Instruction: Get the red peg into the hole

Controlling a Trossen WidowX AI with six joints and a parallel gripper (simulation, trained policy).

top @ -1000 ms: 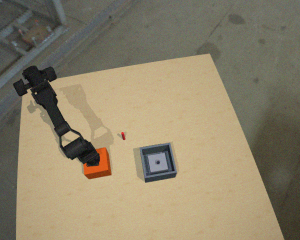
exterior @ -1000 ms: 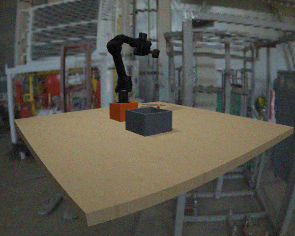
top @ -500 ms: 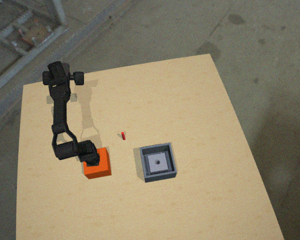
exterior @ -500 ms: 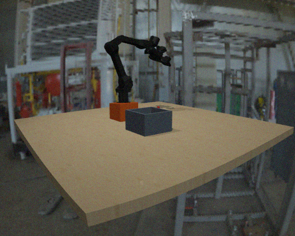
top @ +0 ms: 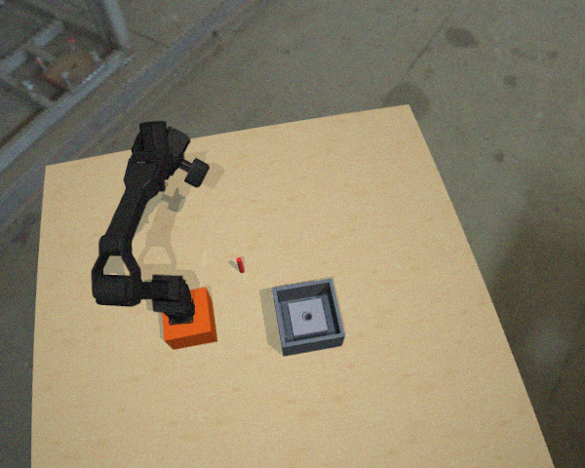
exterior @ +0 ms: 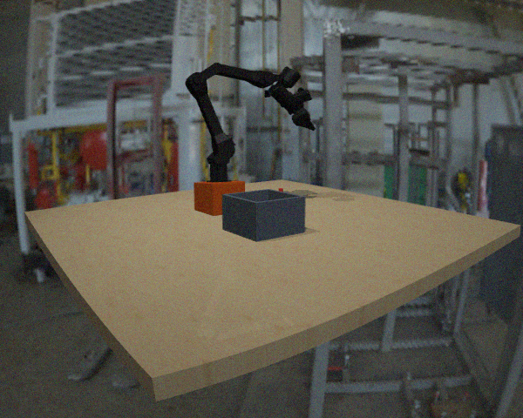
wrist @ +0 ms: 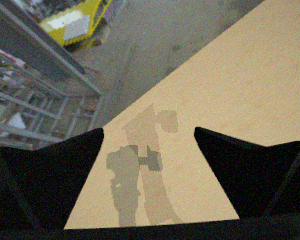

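Note:
The red peg (top: 240,265) (exterior: 281,190) stands upright on the table, between the arm and the box; in the exterior view only its top shows behind the box. The open grey box (top: 313,346) (exterior: 280,221) holds a light grey plate (top: 298,328) at its bottom, with a round hole (top: 306,316) that is empty. My gripper (exterior: 311,127) (wrist: 150,131) is open and empty, high above the table and tilted downward. It is well away from the peg, toward the table's far edge in the top view. The peg is not visible in the wrist view.
An orange block (top: 200,328) (exterior: 206,197) sits under the arm's base, left of the box in the top view. The wooden table (top: 383,226) (exterior: 185,279) (wrist: 255,95) carries the arm's shadow, and its edge crosses the wrist view diagonally.

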